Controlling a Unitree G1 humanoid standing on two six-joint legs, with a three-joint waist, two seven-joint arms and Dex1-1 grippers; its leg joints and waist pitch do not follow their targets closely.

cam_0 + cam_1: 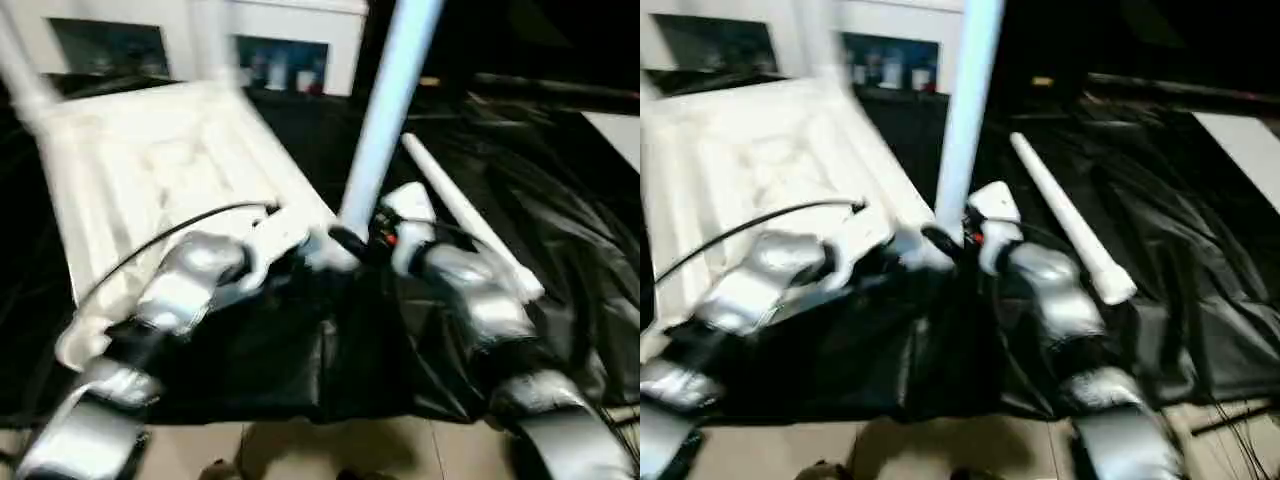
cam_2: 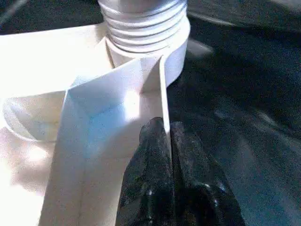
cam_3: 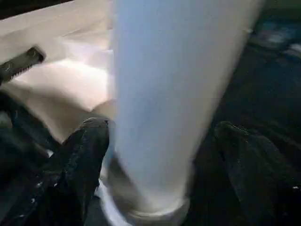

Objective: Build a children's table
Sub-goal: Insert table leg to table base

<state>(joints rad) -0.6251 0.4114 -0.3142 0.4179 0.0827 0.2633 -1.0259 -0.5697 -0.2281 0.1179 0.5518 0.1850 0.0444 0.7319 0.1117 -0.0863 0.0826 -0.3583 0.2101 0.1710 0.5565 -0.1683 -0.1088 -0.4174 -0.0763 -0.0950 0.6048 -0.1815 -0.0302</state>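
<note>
The children's table top (image 1: 150, 170) lies upside down on the black cloth, ribbed side up. One white leg (image 1: 385, 110) stands upright in its near right corner socket (image 2: 176, 59), its threaded end (image 2: 141, 23) partly showing above the socket. My left gripper (image 2: 167, 136) is shut on the top's thin rim just beside that socket. My right gripper (image 3: 160, 129) is open around the leg's base; one finger (image 3: 89, 141) is close to the leg and the other finger (image 3: 244, 146) stands clear of it. Another leg (image 1: 20, 70) rises at the far left corner. A loose leg (image 1: 465, 215) lies on the cloth to the right.
A white cabinet (image 1: 280, 50) with glass doors stands behind the work table. The black cloth (image 1: 560, 250) is creased on the right, with a white panel (image 1: 615, 135) at its far right. A black cable (image 1: 170, 235) arcs over my left forearm. Beige floor (image 1: 350, 450) shows below the front edge.
</note>
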